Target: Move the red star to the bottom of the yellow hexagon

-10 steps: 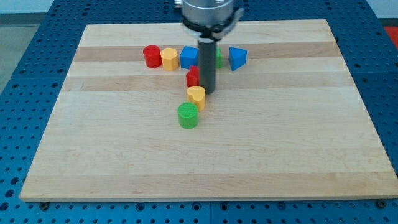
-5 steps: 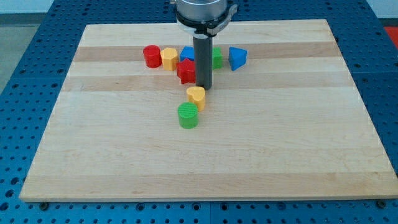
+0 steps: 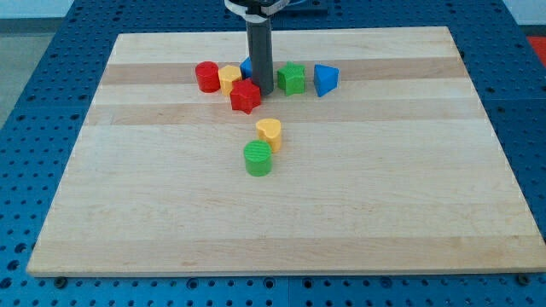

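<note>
The red star (image 3: 245, 96) lies on the wooden board (image 3: 281, 213), just below and right of the yellow hexagon (image 3: 229, 78), touching or nearly touching it. My tip (image 3: 262, 91) stands at the star's right edge, against it. The rod hides most of a blue block (image 3: 246, 66) behind it.
A red cylinder (image 3: 207, 77) sits left of the yellow hexagon. A green block (image 3: 292, 78) and a blue triangular block (image 3: 325, 80) lie right of the rod. A yellow block (image 3: 270, 133) and a green cylinder (image 3: 258, 159) sit lower, near the board's middle.
My tip has moved up and left, pushing the red star up-left from beside the yellow block to just below the yellow hexagon.
</note>
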`<action>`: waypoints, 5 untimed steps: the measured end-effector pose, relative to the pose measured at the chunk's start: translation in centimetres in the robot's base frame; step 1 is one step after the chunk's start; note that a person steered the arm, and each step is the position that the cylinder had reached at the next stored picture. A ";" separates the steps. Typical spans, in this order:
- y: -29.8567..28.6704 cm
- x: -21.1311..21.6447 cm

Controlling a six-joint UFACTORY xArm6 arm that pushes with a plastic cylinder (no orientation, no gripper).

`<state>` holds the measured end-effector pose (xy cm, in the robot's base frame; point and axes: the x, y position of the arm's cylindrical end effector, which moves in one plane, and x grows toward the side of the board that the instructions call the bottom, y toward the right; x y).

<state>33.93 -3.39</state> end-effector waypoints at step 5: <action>12.8 4.4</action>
